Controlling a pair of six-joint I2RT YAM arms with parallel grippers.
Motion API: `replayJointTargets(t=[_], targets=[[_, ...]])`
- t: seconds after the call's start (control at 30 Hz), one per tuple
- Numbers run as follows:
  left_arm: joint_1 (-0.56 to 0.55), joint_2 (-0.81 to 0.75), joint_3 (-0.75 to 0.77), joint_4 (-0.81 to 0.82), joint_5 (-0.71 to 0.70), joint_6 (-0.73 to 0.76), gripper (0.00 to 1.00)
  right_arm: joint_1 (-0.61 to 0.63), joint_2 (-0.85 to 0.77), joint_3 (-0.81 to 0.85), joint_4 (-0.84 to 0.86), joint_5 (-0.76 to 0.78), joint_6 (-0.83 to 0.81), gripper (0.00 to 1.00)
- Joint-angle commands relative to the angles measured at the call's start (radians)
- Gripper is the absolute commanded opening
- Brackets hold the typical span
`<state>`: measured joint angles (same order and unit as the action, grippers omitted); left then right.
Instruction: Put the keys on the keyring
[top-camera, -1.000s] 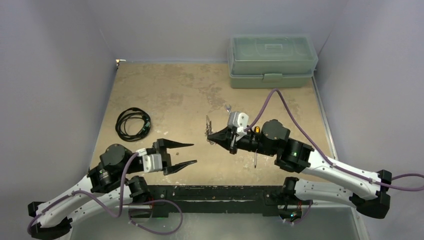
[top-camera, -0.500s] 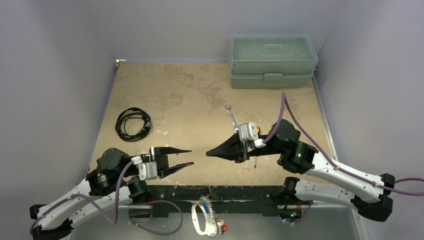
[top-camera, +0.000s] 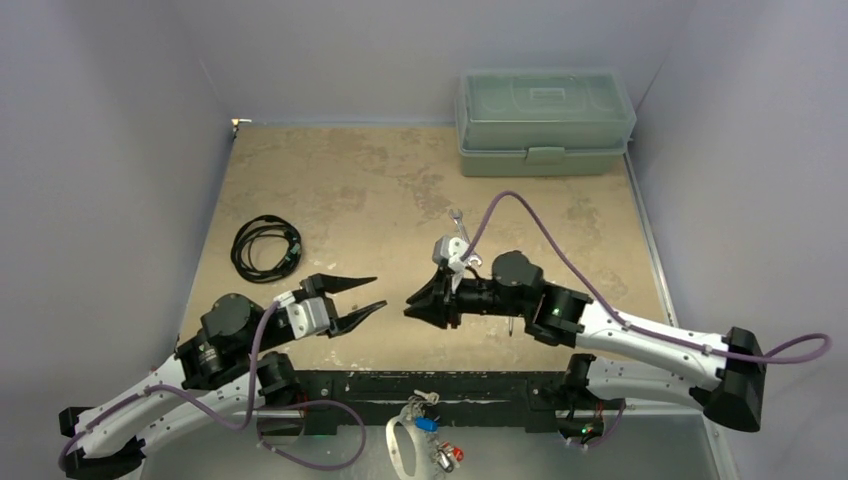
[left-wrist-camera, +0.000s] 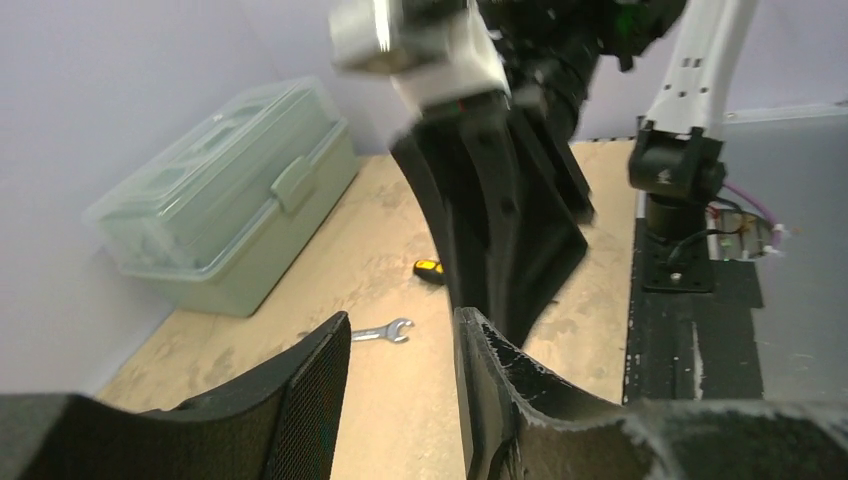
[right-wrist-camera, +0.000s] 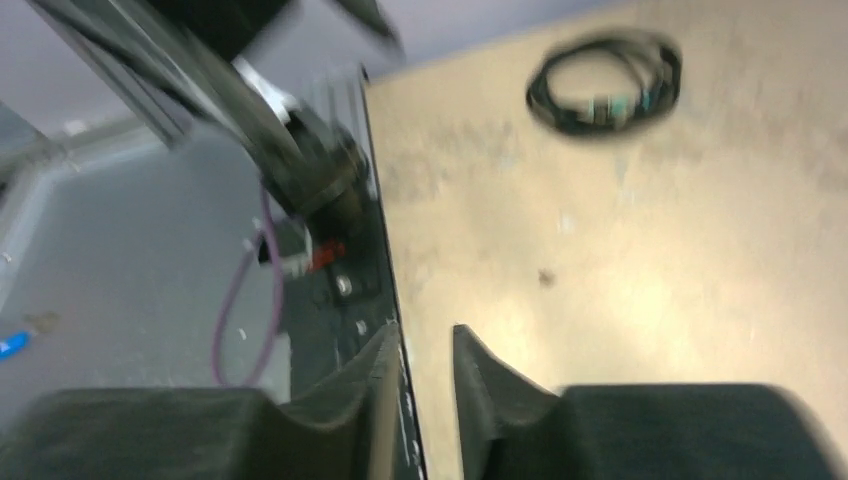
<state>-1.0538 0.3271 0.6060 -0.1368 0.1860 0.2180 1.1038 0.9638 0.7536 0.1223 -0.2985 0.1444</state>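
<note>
The keyring, a pale D-shaped loop, lies off the table on the grey floor below the near edge, between the two arm bases. The keys are beside it, one with a blue head and one with a red head. Well above the table's front part, my left gripper is open and holds nothing. My right gripper faces it tip to tip, a short way apart. Its jaws stand narrowly open with only table and the black edge strip showing between them.
A silver wrench lies mid-table behind the right arm, with a yellow-handled screwdriver near it. A coiled black cable sits at the left. A green toolbox stands at the far right.
A second ago the right gripper held the keyring over the table; it fell to the floor below the near edge. The right gripper has swung left and opened slightly. The left jaws narrowed a little.
</note>
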Motion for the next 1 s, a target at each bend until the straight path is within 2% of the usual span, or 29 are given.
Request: replayJointTargets(t=[0.0, 0.07, 0.17, 0.3, 0.37, 0.4, 0.53, 0.73, 0.97], targets=[[0.003, 0.000, -0.014, 0.019, -0.132, -0.034, 0.42, -0.002, 0.068, -0.049, -0.084, 0.041, 0.174, 0.41], [0.002, 0.000, -0.016, 0.018, -0.134, -0.036, 0.42, -0.001, 0.125, -0.052, -0.147, -0.016, 0.208, 0.53], [0.003, -0.001, -0.018, 0.017, -0.125, -0.037, 0.42, 0.020, 0.187, -0.075, -0.180, -0.036, 0.229, 0.64], [0.003, -0.003, -0.018, 0.018, -0.096, -0.032, 0.42, 0.046, 0.264, -0.110, -0.132, -0.137, 0.186, 0.70], [0.002, -0.001, -0.020, 0.015, -0.077, -0.032, 0.42, 0.053, 0.320, -0.109, -0.106, -0.191, 0.164, 0.79], [0.003, 0.001, -0.019, 0.012, -0.070, -0.032, 0.42, 0.056, 0.366, -0.102, -0.101, -0.208, 0.154, 0.80], [0.003, 0.010, -0.012, -0.004, -0.050, -0.028, 0.42, 0.091, 0.490, -0.081, -0.050, -0.301, 0.102, 0.77], [0.003, 0.012, -0.012, -0.009, -0.028, -0.028, 0.42, 0.124, 0.564, -0.052, -0.023, -0.375, 0.059, 0.72], [0.003, 0.019, -0.009, -0.015, -0.013, -0.027, 0.42, 0.162, 0.686, -0.020, -0.005, -0.408, 0.048, 0.63]])
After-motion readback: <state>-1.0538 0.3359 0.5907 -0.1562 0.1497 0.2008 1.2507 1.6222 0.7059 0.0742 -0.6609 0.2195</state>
